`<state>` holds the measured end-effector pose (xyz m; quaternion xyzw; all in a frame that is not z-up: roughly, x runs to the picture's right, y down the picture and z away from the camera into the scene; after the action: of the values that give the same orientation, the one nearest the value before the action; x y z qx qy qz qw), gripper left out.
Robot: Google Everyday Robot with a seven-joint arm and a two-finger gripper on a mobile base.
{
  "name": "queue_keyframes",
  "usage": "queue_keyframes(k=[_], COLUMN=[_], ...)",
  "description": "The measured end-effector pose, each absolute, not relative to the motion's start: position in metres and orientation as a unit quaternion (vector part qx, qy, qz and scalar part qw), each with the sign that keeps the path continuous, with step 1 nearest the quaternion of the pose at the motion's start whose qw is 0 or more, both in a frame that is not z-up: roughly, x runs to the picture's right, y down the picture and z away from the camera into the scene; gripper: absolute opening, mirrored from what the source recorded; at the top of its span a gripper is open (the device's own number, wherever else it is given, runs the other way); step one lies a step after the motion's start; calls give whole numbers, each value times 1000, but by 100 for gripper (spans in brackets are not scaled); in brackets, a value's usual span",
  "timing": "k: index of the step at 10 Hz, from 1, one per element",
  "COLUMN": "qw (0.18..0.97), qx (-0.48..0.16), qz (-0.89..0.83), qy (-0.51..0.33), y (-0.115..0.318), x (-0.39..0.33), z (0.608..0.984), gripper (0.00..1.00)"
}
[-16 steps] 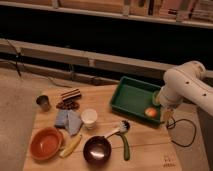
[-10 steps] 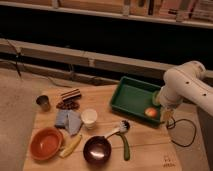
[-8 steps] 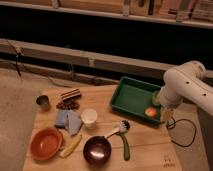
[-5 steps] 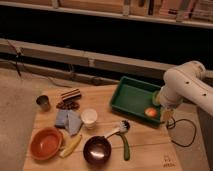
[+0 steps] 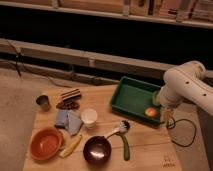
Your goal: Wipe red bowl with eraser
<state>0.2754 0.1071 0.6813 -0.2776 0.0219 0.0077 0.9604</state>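
Observation:
The red bowl (image 5: 45, 143) sits at the front left corner of the wooden table (image 5: 145, 152). A brown block with a pale stripe, likely the eraser (image 5: 70, 94), lies at the back left of the table, well behind the bowl. My white arm (image 5: 185, 90) comes in from the right, and the gripper (image 5: 161, 114) hangs by the right edge of the green tray (image 5: 131, 96), far from both the bowl and the eraser. It holds nothing that I can see.
An orange fruit (image 5: 151, 112) lies in the tray. A metal cup (image 5: 43, 103), blue cloth (image 5: 68, 120), white cup (image 5: 89, 118), banana (image 5: 70, 146), dark bowl (image 5: 97, 149) and white-handled brush (image 5: 123, 141) stand around the bowl. A cable (image 5: 184, 134) trails at the right.

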Motion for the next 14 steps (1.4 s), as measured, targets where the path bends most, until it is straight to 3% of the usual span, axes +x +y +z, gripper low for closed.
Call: queue_keyframes(k=[6, 14], qw=[962, 953], qx=[-262, -246], qz=[-77, -174], qy=[16, -17], y=[105, 146], x=[185, 105], z=[672, 660], gripper=[65, 65])
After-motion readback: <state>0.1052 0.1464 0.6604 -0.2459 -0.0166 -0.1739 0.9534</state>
